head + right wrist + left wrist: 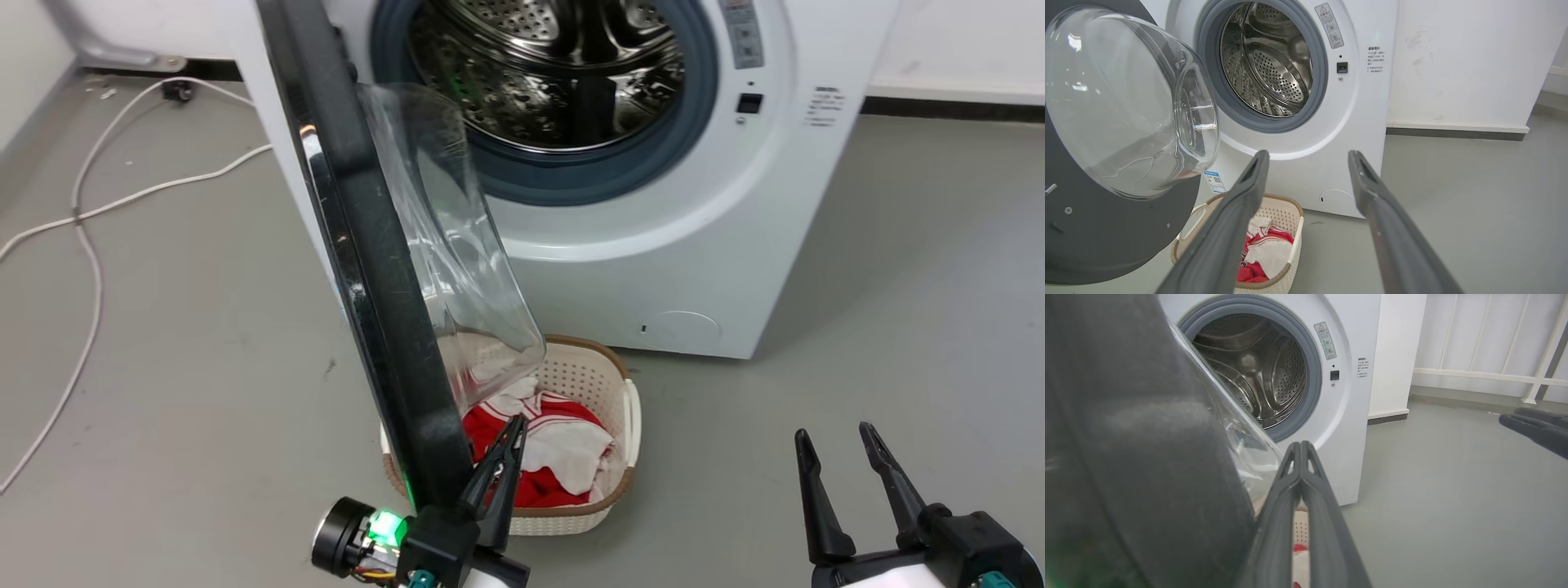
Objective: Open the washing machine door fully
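The white washing machine (pixel 653 269) stands at the top, its steel drum (pixel 555 73) exposed. The washing machine door (pixel 384 286) is swung out toward me, edge-on, with the glass bowl (pixel 457 269) bulging to its right. In the right wrist view the door (pixel 1106 237) and bowl (pixel 1126 102) fill the left. My left gripper (pixel 516 423) is shut and empty, right beside the inner face of the door's lower edge; the left wrist view shows the fingers (pixel 1300 446) together next to the dark door (pixel 1147 457). Away from the door at lower right, my right gripper (pixel 837 433) is open.
A cream laundry basket (pixel 612 384) with red and white clothes sits on the floor under the door, in front of the machine. A white cable (pixel 90 269) trails across the grey floor at left. A white wall (pixel 1453 61) stands right of the machine.
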Robot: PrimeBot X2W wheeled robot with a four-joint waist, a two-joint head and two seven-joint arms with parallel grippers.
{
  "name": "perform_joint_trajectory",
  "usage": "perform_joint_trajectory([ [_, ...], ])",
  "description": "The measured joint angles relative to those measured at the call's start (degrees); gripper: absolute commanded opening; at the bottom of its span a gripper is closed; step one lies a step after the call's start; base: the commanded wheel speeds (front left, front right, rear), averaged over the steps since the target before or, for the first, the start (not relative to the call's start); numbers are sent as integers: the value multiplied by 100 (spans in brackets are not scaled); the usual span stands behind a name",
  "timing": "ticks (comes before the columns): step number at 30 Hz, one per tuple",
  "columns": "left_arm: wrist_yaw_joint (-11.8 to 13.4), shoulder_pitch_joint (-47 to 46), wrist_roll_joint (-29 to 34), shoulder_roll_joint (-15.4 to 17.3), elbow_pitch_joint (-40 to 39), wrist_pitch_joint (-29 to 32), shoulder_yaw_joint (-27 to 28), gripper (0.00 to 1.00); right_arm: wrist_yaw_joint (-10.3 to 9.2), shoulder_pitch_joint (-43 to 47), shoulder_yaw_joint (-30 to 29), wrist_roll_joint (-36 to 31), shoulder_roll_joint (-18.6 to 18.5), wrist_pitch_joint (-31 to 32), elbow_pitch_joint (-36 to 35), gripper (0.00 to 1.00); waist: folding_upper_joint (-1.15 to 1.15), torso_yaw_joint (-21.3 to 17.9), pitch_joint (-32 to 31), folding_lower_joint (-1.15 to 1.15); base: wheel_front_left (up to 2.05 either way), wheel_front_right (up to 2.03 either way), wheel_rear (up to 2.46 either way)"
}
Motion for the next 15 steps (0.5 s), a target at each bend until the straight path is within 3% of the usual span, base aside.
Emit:
perform_joint_trajectory([
  [15,241,470,-93,59,-267,-11,869,0,0,60,1,5,2,-1,37,100,0,787,90,0,0,0,0],
])
